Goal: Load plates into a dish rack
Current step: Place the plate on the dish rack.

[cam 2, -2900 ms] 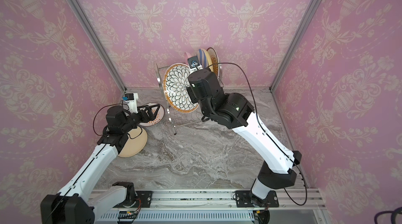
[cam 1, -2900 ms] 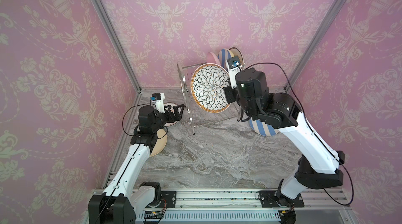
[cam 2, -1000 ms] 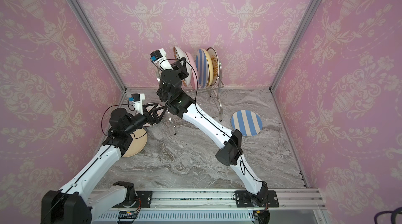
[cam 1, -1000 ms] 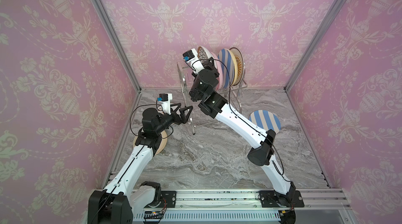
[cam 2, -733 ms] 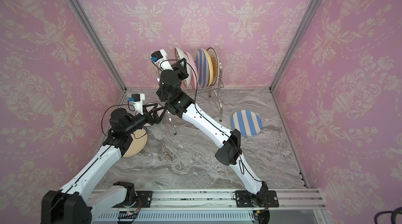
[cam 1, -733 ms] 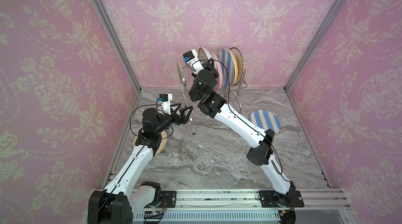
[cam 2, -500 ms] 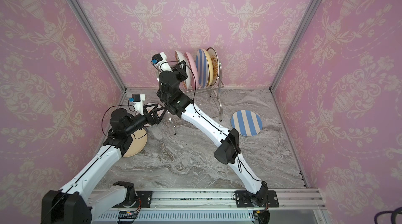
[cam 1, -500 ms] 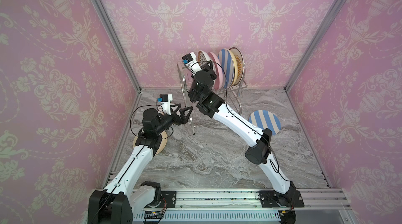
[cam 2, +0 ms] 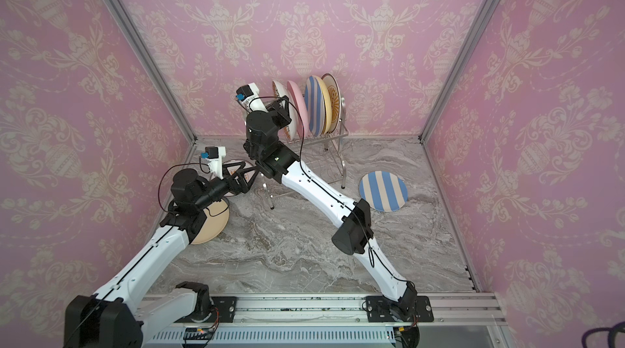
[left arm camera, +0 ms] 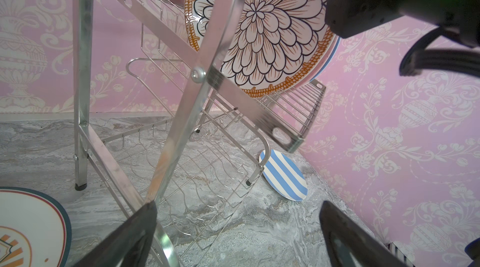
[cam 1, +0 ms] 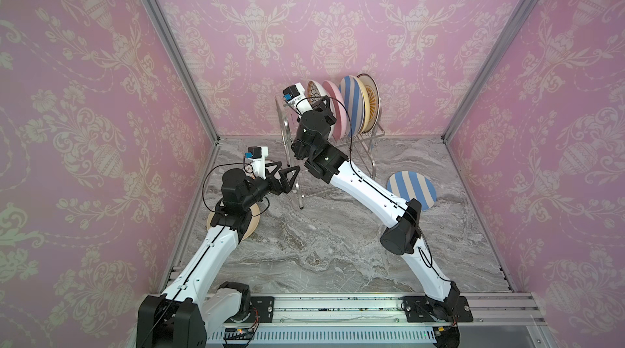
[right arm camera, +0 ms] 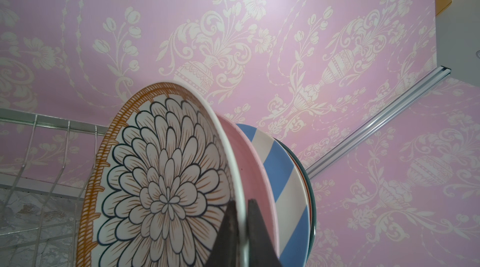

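Observation:
The chrome dish rack (cam 1: 372, 146) (cam 2: 341, 146) stands at the back wall. In its upper shelf stand a black-petal plate (cam 1: 313, 91) (right arm camera: 161, 187), a pink plate (cam 1: 334, 106), a blue-striped plate (cam 1: 351, 102) and a sunburst plate (cam 1: 372, 99). My right gripper (cam 1: 321, 108) (right arm camera: 240, 203) is shut on the black-petal plate's rim. My left gripper (cam 1: 287, 168) (left arm camera: 237, 204) is open and empty, with one finger near the rack's arched side frame (left arm camera: 197, 73). A second blue-striped plate (cam 1: 411, 190) (left arm camera: 284, 175) lies flat on the table.
A cream plate (cam 2: 213, 224) lies partly under my left arm. A sunburst plate (left arm camera: 26, 226) lies flat beside the rack's left leg. The rack's wavy lower shelf (left arm camera: 202, 164) holds nothing. Pink walls close in the back and both sides.
The black-petal plate, held face-on in front of the rack three seconds ago, now stands in the upper shelf beside the pink plate. My left gripper has shifted only a little beside the rack's side frame.

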### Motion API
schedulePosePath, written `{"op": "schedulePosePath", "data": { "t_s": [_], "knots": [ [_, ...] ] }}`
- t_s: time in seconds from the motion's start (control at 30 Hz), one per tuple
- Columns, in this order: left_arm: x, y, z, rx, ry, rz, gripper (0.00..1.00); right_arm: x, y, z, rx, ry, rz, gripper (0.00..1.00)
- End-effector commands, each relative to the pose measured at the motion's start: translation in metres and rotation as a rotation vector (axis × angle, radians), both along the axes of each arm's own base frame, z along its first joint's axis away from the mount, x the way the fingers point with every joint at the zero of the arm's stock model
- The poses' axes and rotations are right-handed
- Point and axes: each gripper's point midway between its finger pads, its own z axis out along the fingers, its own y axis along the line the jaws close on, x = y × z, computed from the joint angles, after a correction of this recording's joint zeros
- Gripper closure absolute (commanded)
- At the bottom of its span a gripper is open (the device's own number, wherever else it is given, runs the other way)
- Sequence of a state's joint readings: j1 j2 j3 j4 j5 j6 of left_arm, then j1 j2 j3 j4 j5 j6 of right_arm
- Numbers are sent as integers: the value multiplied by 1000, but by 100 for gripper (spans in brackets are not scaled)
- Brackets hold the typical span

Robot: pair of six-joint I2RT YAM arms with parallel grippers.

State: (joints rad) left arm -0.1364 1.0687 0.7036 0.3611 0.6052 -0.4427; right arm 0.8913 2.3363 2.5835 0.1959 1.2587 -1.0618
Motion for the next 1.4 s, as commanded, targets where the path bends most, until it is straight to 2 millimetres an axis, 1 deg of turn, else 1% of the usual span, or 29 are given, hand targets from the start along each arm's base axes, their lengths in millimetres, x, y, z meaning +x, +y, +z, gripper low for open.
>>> {"op": "schedulePosePath", "data": {
  "t_s": [0.0,0.03,0.1,0.17,0.23,0.3,0.4,0.5,0.53,0.6,0.63,0.67,0.73,0.8,0.9,0.93,1.0,1.07,1.13,1.2,1.23,1.3,1.37],
  "knots": [
    [-3,-3,-2,17,-11,-16,1,-10,-15,31,131,-94,3,84],
    [-3,-3,-2,17,-10,-16,1,-11,-16,33,135,-96,4,80],
    [-2,-3,-2,17,-8,-14,1,-13,-17,35,136,-97,8,79],
    [-2,-3,-3,18,-5,-14,1,-15,-18,39,140,-101,10,76],
    [-2,-3,-3,18,-3,-14,1,-19,-17,43,143,-106,22,75],
    [-2,-3,-3,20,0,-13,1,-23,-15,49,150,-115,37,70],
    [-1,-1,-4,32,11,0,1,-32,-12,59,156,-126,60,60],
    [0,1,-4,41,16,15,1,-42,-14,70,161,-133,70,40],
    [1,2,-5,43,17,21,1,-46,-15,74,159,-135,72,37],
    [1,4,-12,65,38,35,1,-52,-17,81,160,-142,74,33],
    [3,4,-1,67,19,36,1,-56,-17,84,155,-144,80,31],
    [3,6,1,75,18,45,1,-59,-18,88,158,-152,85,29],
    [3,8,2,80,18,62,1,-65,-19,94,160,-158,95,28],
    [4,12,2,90,23,84,1,-72,-23,100,165,-161,99,23],
    [8,17,-1,112,51,117,1,-87,-34,110,181,-155,109,18],
    [9,18,-1,117,58,125,1,-94,-39,110,185,-138,124,17],
    [10,22,-2,116,69,152,1,-105,-53,97,212,-95,168,15],
    [11,26,-3,117,76,173,1,-124,-77,83,320,-44,254,14],
    [12,27,-6,117,94,185,1,-147,-101,75,462,-4,349,14],
    [13,28,-9,118,112,189,1,-166,-128,60,556,34,380,14],
    [14,29,-10,121,124,191,1,-173,-143,47,574,63,370,14],
    [15,32,-15,128,150,208,1,-183,-178,16,615,112,291,13],
    [15,35,-18,130,166,226,1,-191,-215,-27,691,168,215,13]
  ]
}}
